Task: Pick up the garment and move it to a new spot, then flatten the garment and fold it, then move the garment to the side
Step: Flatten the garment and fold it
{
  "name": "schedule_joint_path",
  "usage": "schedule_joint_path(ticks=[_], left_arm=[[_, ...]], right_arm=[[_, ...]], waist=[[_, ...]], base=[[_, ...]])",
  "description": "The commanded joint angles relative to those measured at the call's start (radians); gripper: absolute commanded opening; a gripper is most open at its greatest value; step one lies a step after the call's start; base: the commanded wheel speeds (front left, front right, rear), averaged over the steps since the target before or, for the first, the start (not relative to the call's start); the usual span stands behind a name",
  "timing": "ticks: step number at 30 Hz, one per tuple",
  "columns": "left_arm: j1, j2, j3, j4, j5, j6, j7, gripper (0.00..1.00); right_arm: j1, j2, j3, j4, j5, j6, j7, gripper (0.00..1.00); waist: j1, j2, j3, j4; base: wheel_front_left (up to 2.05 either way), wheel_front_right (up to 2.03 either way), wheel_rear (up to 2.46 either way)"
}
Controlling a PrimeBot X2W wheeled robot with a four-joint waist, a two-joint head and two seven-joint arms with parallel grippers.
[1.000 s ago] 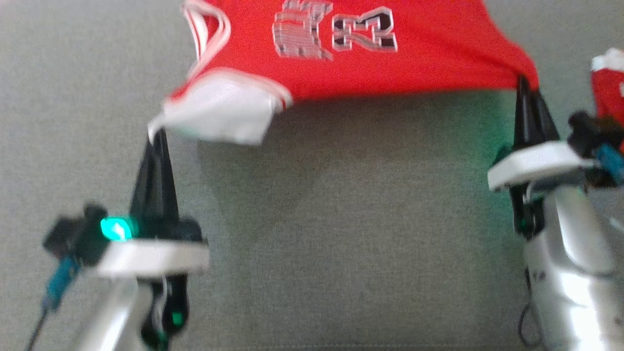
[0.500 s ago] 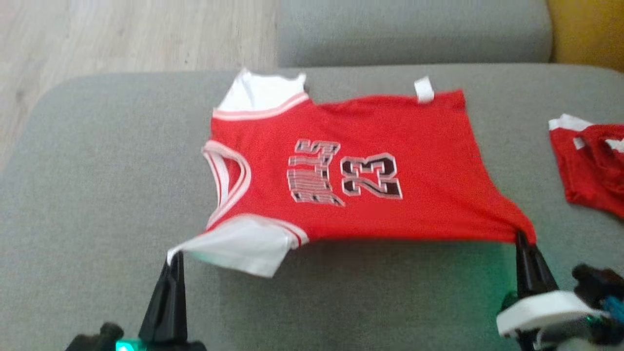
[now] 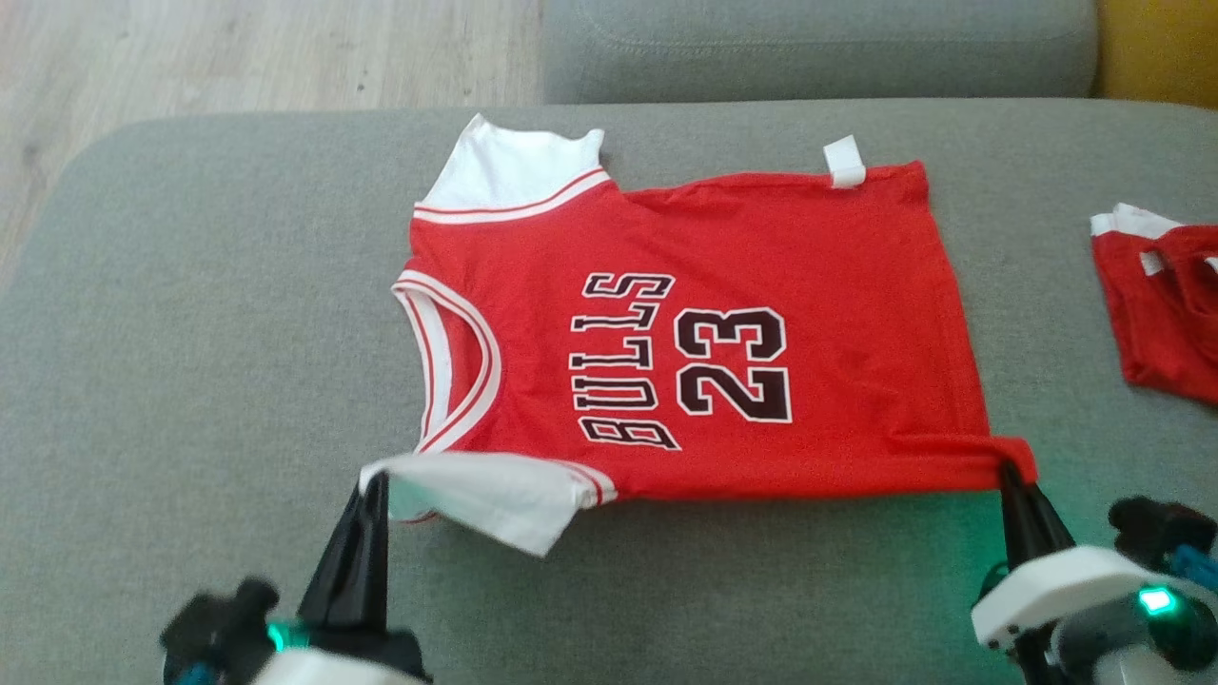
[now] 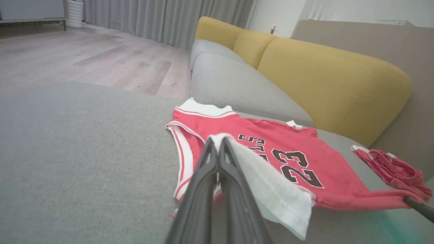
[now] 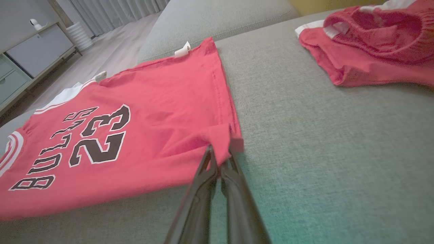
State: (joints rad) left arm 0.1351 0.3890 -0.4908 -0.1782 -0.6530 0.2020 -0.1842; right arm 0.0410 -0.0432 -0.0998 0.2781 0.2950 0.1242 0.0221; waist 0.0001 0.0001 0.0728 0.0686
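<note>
Red jersey (image 3: 761, 285) on grey woven cushion (image 3: 190, 333); left gripper (image 3: 375, 483) pinches white sleeve (image 3: 476, 490), right gripper (image 3: 1010, 468) hem

The grey sofa seat (image 3: 190, 362) carries two things. A red jersey (image 3: 837, 285) lies spread across the centre of the frame. A second red garment (image 3: 1166, 323) lies crumpled at the right edge.

L pincer (image 3: 374, 483), R pincer (image 3: 1011, 473): slim blk taper | wrist cuffs (image 3: 1066, 582) white | LEDs (image 3: 1156, 600) green
</note>
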Motion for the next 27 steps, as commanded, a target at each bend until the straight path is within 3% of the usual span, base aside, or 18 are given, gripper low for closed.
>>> schedule_joint_path(ticks=[1, 16, 27], left_arm=[[-0.090, 0.007, 0.026, -0.004, 0.000, -0.014, 0.011, 0.00], [-0.510, -0.004, 0.010, 0.356, -0.013, -0.171, 0.122, 0.00], [-0.665, -0.017, -0.010, 0.524, -0.040, -0.232, 0.214, 0.00]], right_arm=[[-0.059, -0.007, 0.020, -0.021, -0.001, 0.007, 0.014, 0.00], [-0.345, -0.007, 0.027, 0.121, -0.051, 0.007, 0.160, 0.00], [-0.557, -0.007, 0.038, 0.278, -0.174, 0.007, 0.321, 0.00]], waist=[[-0.0001, -0.0001, 0.009, 0.005], [-0.0001, -0.0001, 0.040, -0.021], [-0.0001, -0.0001, 0.056, -0.029]], base=[[0.00, 0.00, 0.00], [0.00, 0.00, 0.00], [0.00, 0.00, 0.00]])
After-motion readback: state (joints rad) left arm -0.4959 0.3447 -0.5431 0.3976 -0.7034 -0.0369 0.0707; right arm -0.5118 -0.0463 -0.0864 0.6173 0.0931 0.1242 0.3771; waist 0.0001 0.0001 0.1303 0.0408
